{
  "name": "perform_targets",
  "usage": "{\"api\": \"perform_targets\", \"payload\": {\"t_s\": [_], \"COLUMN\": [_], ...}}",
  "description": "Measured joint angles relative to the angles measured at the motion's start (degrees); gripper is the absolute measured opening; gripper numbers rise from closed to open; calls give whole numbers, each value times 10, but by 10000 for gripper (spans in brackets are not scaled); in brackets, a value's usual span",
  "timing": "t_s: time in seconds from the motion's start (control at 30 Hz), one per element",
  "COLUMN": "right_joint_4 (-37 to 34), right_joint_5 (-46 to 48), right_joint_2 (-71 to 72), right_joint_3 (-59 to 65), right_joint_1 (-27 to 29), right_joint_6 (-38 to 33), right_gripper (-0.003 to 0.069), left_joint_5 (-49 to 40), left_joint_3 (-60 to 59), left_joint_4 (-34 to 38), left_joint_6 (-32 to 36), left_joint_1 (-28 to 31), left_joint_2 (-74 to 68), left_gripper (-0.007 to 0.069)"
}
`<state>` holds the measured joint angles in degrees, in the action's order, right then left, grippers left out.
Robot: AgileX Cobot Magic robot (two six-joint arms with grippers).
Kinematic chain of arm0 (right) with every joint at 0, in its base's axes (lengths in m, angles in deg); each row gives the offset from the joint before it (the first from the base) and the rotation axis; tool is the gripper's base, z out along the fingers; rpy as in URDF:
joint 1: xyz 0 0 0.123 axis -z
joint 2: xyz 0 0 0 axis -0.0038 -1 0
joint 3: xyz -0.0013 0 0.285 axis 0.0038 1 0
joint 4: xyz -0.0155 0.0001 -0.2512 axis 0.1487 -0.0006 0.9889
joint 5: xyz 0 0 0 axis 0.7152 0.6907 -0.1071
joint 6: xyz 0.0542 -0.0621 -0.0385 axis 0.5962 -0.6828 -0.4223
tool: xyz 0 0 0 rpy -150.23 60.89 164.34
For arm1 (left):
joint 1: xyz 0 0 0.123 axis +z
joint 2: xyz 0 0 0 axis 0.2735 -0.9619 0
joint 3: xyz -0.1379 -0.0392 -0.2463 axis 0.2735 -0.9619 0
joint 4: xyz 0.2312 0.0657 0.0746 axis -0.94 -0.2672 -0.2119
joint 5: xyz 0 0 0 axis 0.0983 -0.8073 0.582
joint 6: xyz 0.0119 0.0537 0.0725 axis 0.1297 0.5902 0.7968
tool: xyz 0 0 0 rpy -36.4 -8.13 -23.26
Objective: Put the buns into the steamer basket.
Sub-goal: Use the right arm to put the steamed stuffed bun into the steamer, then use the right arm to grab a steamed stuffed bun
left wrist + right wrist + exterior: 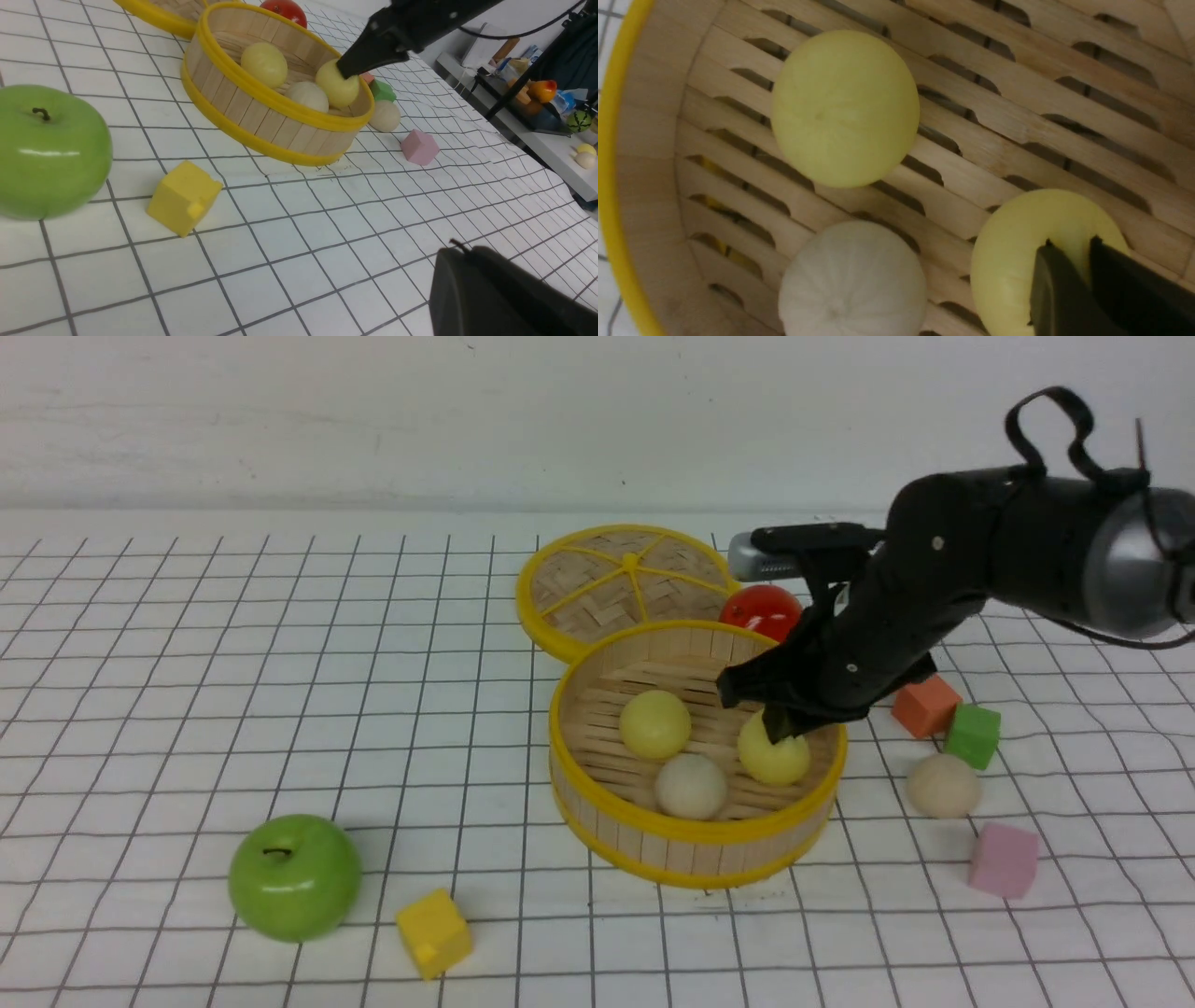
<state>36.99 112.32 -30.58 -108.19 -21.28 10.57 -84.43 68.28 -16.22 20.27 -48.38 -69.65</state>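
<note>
The steamer basket (653, 847) (243, 109) stands mid-table with three buns inside: a pale yellow one (655, 723) (845, 107), a beige-white one (691, 786) (852, 280), and a second pale yellow one (773, 754) (1008, 261). My right gripper (780, 728) (1069, 242) reaches down into the basket and is slightly open at the top of that second yellow bun, which rests near the slatted floor. Another beige-white bun (944, 786) (385, 116) lies on the cloth right of the basket. My left gripper (455, 247) is shut and empty, well above the cloth, and does not show in the front view.
The flat woven lid (625, 583) lies behind the basket with a red apple (761, 611) beside it. A green apple (294, 875) and a yellow cube (434, 931) sit front left. Orange (924, 705), green (973, 735) and pink (1004, 859) cubes surround the loose bun.
</note>
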Motion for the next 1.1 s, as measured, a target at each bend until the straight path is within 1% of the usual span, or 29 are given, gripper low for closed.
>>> {"api": "perform_targets", "payload": {"t_s": [0.03, 0.07, 0.13, 0.2, 0.23, 0.3, 0.33, 0.37, 0.43, 0.5, 0.57, 0.63, 0.7, 0.73, 0.77, 0.83, 1.1], "right_joint_4": [0, 0, 0, -3, -9, -14, -15, -13, 6, 34, 56, 73, 72, 72, 63, 57, 52], "right_joint_5": [-1, -1, -3, -1, 4, 20, 24, 40, 60, 81, 105, 122, 124, 124, 114, 98, 53], "right_joint_2": [-1, -5, -7, -1, 6, 28, 31, 58, 93, 114, 118, 102, 72, 72, 45, 21, -24], "right_joint_3": [-2, -4, -5, -7, -7, -8, -8, -10, -10, -10, -8, 1, 5, 5, 8, 8, 8], "right_joint_1": [0, 0, 0, 0, 0, 0, 0, 0, 2, 15, 36, 71, 95, 98, 112, 121, 145], "right_joint_6": [0, 0, 0, 0, 0, 0, 0, 0, 3, 21, 47, 63, 65, 65, 64, 61, 60], "right_gripper": [121, 161, 281, 356, 414, 472, 477, 501, 503, 480, 452, 413, 386, 384, 367, 356, 349], "left_joint_5": [0, 0, 0, 0, 0, 0, 0, 0, 0, 0, 0, 0, 0, 0, 0, 0, 0], "left_joint_3": [0, 0, 0, 0, 0, 0, 0, 0, 0, 0, 0, 0, 0, 0, 0, 0, 0], "left_joint_4": [0, 0, 0, 0, 0, 0, 0, 0, 0, 0, 0, 0, 0, 0, 0, 0, 0], "left_joint_6": [0, 0, 0, 0, 0, 0, 0, 0, 0, 0, 0, 0, 0, 0, 0, 0, 0], "left_joint_1": [0, 0, 0, 0, 0, 0, 0, 0, 0, 0, 0, 0, 0, 0, 0, 0, 0], "left_joint_2": [0, 0, 0, 0, 0, 0, 0, 0, 0, 0, 0, 0, 0, 0, 0, 0, 0], "left_gripper": [8, 9, 11, 13, 15, 15, 15, 15, 15, 15, 15, 15, 15, 15, 15, 15, 16]}}
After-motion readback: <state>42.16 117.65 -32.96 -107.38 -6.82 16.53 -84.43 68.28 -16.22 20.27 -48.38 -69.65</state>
